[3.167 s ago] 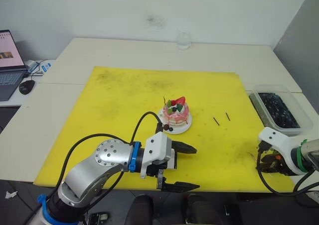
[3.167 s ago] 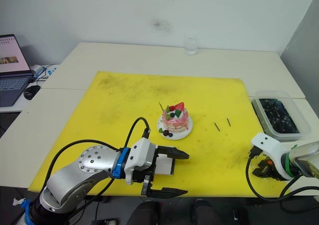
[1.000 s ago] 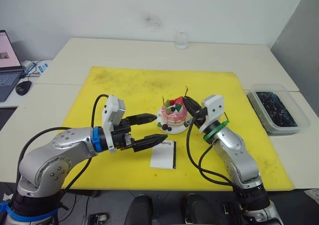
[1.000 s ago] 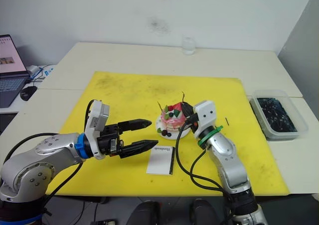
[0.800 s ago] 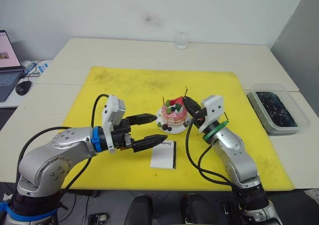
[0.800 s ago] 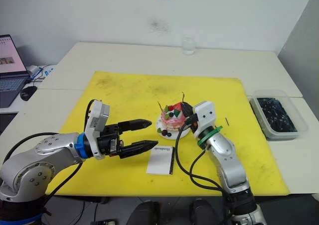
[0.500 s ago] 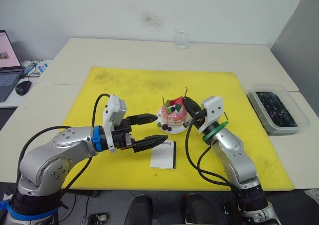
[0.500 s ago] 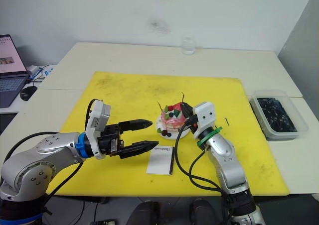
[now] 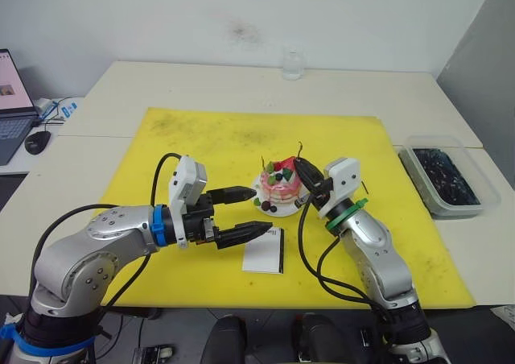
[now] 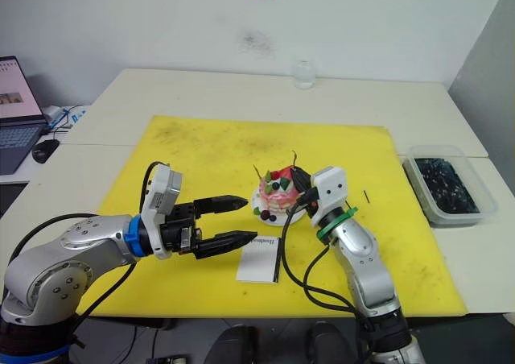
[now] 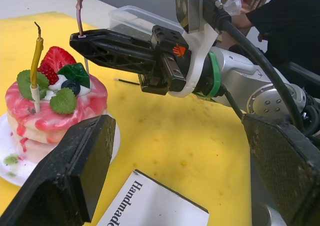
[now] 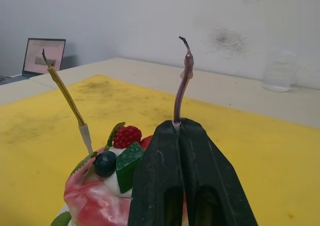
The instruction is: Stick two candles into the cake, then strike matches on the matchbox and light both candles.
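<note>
A pale table point(image 9: 201, 82) is being covered over its middle by a large, scuffed yellow mat point(image 9: 201, 146). The small round pink-and-white cake point(image 9: 281, 187), layered and topped with a red strawberry, dark berries and green leaves, is sitting on a white plate near the mat's centre. A thin golden candle point(image 11: 35, 56) with a white foot is standing tilted in the cake's left side. A second candle point(image 12: 182, 81), purplish and slightly wavy, is being held upright just over the cake's right side by the right gripper point(image 9: 299, 167), whose black fingers are being pressed together around its lower end. The left gripper point(image 9: 245, 212) is being held just left of the cake with its textured black fingers spread wide, gripping nothing. The flat white matchbox point(image 9: 263, 251), edged with a black strip along its right side, is lying toward the mat's near edge, in front of the cake; the word "Handmade" is being shown on it. One short dark match point(image 10: 367, 196) is lying right of the cake
</note>
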You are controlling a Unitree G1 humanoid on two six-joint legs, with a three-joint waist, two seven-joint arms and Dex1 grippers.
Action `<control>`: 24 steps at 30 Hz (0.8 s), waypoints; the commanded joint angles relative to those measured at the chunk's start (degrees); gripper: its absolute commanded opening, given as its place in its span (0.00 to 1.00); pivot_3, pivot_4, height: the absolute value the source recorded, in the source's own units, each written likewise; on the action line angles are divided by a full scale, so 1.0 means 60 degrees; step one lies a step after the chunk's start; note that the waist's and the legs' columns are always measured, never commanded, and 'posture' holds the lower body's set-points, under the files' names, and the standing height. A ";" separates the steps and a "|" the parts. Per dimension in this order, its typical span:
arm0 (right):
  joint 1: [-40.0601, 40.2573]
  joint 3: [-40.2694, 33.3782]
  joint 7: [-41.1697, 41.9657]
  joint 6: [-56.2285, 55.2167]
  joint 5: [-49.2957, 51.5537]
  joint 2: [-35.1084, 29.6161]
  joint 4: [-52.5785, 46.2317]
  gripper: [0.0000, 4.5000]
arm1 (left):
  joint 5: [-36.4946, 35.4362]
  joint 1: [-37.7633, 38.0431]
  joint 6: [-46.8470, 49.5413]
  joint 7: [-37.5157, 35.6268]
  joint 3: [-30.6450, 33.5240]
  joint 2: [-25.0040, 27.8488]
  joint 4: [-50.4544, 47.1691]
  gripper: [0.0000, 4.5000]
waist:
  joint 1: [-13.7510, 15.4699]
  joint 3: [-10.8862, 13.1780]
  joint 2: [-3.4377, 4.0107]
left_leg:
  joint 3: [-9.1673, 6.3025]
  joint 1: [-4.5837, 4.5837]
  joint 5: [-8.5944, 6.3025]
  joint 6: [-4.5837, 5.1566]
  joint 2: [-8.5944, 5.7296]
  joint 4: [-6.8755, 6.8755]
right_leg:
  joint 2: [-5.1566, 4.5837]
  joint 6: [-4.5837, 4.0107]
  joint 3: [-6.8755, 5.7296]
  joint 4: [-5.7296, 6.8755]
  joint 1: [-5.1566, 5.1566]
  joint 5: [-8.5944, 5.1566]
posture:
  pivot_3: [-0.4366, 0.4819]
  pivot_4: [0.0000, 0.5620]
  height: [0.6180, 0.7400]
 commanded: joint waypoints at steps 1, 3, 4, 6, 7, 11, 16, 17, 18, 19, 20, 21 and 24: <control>-0.0003 0.0034 -0.0059 -0.0248 -0.0048 0.0105 -0.0423 0.01 | -0.0014 -0.0090 -0.0209 -0.0118 0.0053 0.0041 -0.0140 1.00 | 0.0000 0.0000 0.0000 | 0.0000 0.0000 0.0000 0.0000 0.0000 0.0000 | 0.0000 0.0000 -0.0001 0.0000 0.0000 0.0000 | 0.48 0.27 1.00; -0.0009 0.0035 -0.0056 -0.0265 -0.0064 0.0136 -0.0400 0.01 | 0.0008 -0.0089 -0.0219 -0.0130 0.0042 0.0034 -0.0134 1.00 | -0.0001 0.0000 0.0000 | 0.0000 0.0000 0.0000 0.0000 0.0000 0.0000 | 0.0000 0.0000 0.0000 0.0000 0.0000 0.0000 | 0.48 0.27 1.00; -0.0011 0.0037 -0.0057 -0.0282 -0.0076 0.0152 -0.0393 0.01 | 0.0013 -0.0088 -0.0222 -0.0137 0.0042 0.0032 -0.0128 1.00 | -0.0001 0.0000 0.0000 | 0.0000 0.0000 0.0000 0.0000 0.0000 0.0000 | 0.0000 0.0000 0.0000 0.0000 0.0000 0.0000 | 0.48 0.27 1.00; -0.0021 0.0050 -0.0061 -0.0315 -0.0097 0.0184 -0.0359 0.01 | 0.0040 -0.0089 -0.0237 -0.0155 0.0027 0.0024 -0.0106 1.00 | -0.0001 0.0000 0.0000 | 0.0001 0.0000 0.0000 0.0000 0.0000 0.0000 | -0.0001 0.0000 0.0000 0.0000 0.0000 0.0000 | 0.48 0.27 1.00; -0.0016 0.0056 -0.0059 -0.0329 -0.0102 0.0197 -0.0336 0.01 | 0.0057 -0.0087 -0.0248 -0.0163 0.0018 0.0018 -0.0095 1.00 | -0.0001 0.0000 0.0000 | 0.0000 0.0000 0.0000 0.0000 0.0000 0.0000 | 0.0000 0.0000 0.0000 0.0000 0.0000 0.0000 | 0.48 0.27 1.00; 0.0039 0.0072 -0.0039 -0.0370 -0.0121 0.0218 -0.0375 0.01 | 0.0099 -0.0047 -0.0281 -0.0184 0.0016 0.0012 -0.0100 1.00 | -0.0001 0.0000 0.0000 | 0.0001 0.0000 0.0000 0.0000 0.0000 0.0000 | -0.0001 0.0000 0.0000 0.0000 0.0000 0.0000 | 0.48 0.27 1.00; 0.0165 0.0078 -0.0020 -0.0423 -0.0156 0.0192 -0.0472 0.01 | 0.0161 -0.0001 -0.0313 -0.0217 -0.0005 -0.0004 -0.0128 1.00 | -0.0002 0.0000 0.0001 | 0.0001 0.0000 0.0000 0.0000 0.0001 -0.0001 | -0.0001 -0.0001 0.0000 0.0000 0.0000 0.0000 | 0.48 0.27 1.00; 0.0205 0.0078 -0.0022 -0.0445 -0.0176 0.0184 -0.0459 0.01 | 0.0172 0.0003 -0.0317 -0.0222 -0.0010 -0.0010 -0.0131 1.00 | -0.0002 0.0000 0.0001 | 0.0001 0.0000 0.0000 0.0000 0.0001 -0.0001 | -0.0001 -0.0001 0.0000 0.0000 0.0000 0.0000 | 0.48 0.27 1.00; 0.0246 0.0077 -0.0023 -0.0475 -0.0194 0.0179 -0.0432 0.01 | 0.0179 0.0004 -0.0319 -0.0227 -0.0016 -0.0018 -0.0131 1.00 | -0.0002 0.0000 0.0001 | 0.0000 0.0000 0.0000 0.0000 0.0001 -0.0001 | -0.0001 -0.0001 -0.0001 0.0000 0.0000 -0.0001 | 0.48 0.27 1.00; 0.0280 0.0081 -0.0024 -0.0511 -0.0213 0.0177 -0.0402 0.01 | 0.0183 0.0007 -0.0321 -0.0233 -0.0018 -0.0022 -0.0132 1.00 | -0.0002 0.0000 0.0001 | 0.0000 0.0000 0.0000 0.0000 0.0001 -0.0001 | -0.0001 -0.0001 -0.0001 0.0000 0.0000 -0.0001 | 0.48 0.27 1.00; 0.0313 0.0084 -0.0027 -0.0541 -0.0230 0.0183 -0.0365 0.01 | 0.0189 0.0009 -0.0327 -0.0248 -0.0026 -0.0019 -0.0131 1.00 | -0.0002 0.0001 0.0001 | 0.0000 0.0000 0.0000 0.0000 0.0001 -0.0001 | -0.0002 -0.0002 0.0000 0.0000 0.0000 -0.0001 | 0.48 0.27 1.00; 0.0347 0.0090 -0.0032 -0.0583 -0.0257 0.0190 -0.0316 0.01 | 0.0198 0.0004 -0.0333 -0.0256 -0.0037 -0.0022 -0.0124 1.00 | -0.0003 0.0000 0.0001 | 0.0001 0.0000 0.0000 0.0000 0.0000 -0.0001 | -0.0002 -0.0002 0.0000 -0.0001 -0.0001 -0.0001 | 0.48 0.27 1.00; 0.0429 0.0092 -0.0082 -0.0697 -0.0311 0.0215 -0.0170 0.01 | 0.0219 -0.0010 -0.0350 -0.0282 -0.0070 -0.0022 -0.0105 1.00 | -0.0003 0.0000 0.0001 | 0.0000 0.0000 0.0000 0.0000 0.0000 -0.0001 | -0.0002 -0.0001 0.0000 -0.0001 0.0000 -0.0001 | 0.48 0.27 1.00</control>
